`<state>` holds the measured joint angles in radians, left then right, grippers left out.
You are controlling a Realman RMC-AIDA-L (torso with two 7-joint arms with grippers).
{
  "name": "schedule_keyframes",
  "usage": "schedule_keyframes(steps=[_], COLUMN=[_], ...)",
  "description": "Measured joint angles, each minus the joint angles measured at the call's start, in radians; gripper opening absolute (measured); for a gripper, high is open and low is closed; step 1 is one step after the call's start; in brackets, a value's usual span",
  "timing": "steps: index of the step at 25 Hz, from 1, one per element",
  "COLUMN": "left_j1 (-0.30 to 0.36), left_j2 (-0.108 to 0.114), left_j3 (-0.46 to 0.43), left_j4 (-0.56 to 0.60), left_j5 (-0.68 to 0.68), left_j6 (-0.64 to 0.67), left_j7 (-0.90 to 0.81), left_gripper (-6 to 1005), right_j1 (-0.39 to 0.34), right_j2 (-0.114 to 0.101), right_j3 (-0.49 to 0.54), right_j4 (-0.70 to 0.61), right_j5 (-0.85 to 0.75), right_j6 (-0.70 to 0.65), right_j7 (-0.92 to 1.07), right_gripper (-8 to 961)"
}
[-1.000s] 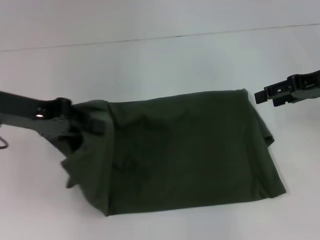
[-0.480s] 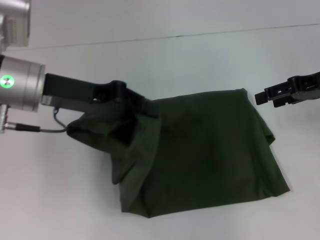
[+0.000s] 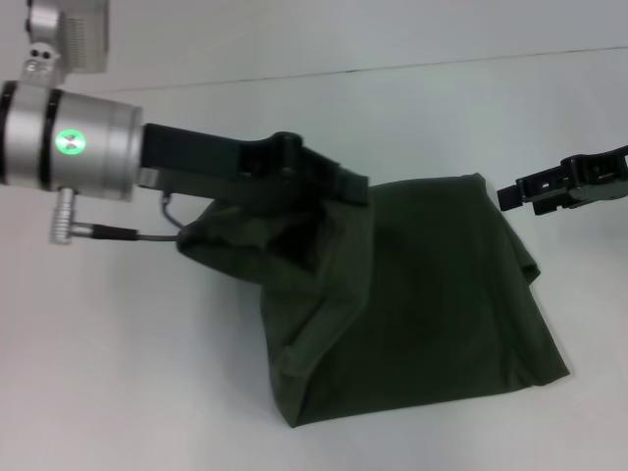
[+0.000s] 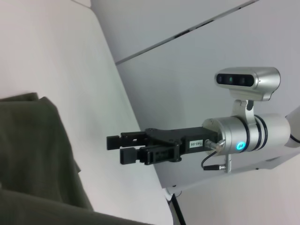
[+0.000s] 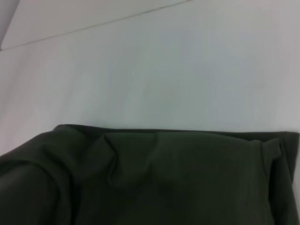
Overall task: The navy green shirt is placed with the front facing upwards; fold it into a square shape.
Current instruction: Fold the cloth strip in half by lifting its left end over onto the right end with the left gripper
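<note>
Left tool (image 3: pixel 348 188) clamps the navy green shirt (image 3: pixel 432 294) by its left edge, lifted above the white counter (image 3: pixel 294 108). Soft, limp cotton droops, so grip hems and corners. Right tool (image 3: pixel 512 191) hovers beside the shirt's far right corner, widely parted, empty.

The left arm reaches in from the left edge of the head view, its silver wrist showing a green light, and the left gripper (image 3: pixel 348 186) is raised above the table with its fingers pinched closed on cloth. The right gripper (image 3: pixel 512 193) hangs level near the right edge, its fingers widely parted and holding nothing.
</note>
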<state>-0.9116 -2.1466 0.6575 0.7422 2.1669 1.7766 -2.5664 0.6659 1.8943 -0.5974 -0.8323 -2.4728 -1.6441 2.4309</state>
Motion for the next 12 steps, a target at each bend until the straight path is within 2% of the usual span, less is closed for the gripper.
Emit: schedule_keyframes(steps=[7,12], left_j1=[-0.053,-0.077], left_j2=[-0.004,-0.016], left_j3=[0.008,0.023], left_j4=[-0.139,-0.207], left_j5=[-0.011,-0.026], left_j6=[-0.098,-0.171], left_j7=[0.076,0.115], left_gripper=[31,31], right_j1=[0.001,-0.002], right_j2=[0.0,0.0], right_j3=[0.001,0.003], right_j4=[0.001,0.001], right_j5=[0.0,0.0], right_j6=[0.002,0.002], right_j7=[-0.001,-0.002], right_gripper=[797,797])
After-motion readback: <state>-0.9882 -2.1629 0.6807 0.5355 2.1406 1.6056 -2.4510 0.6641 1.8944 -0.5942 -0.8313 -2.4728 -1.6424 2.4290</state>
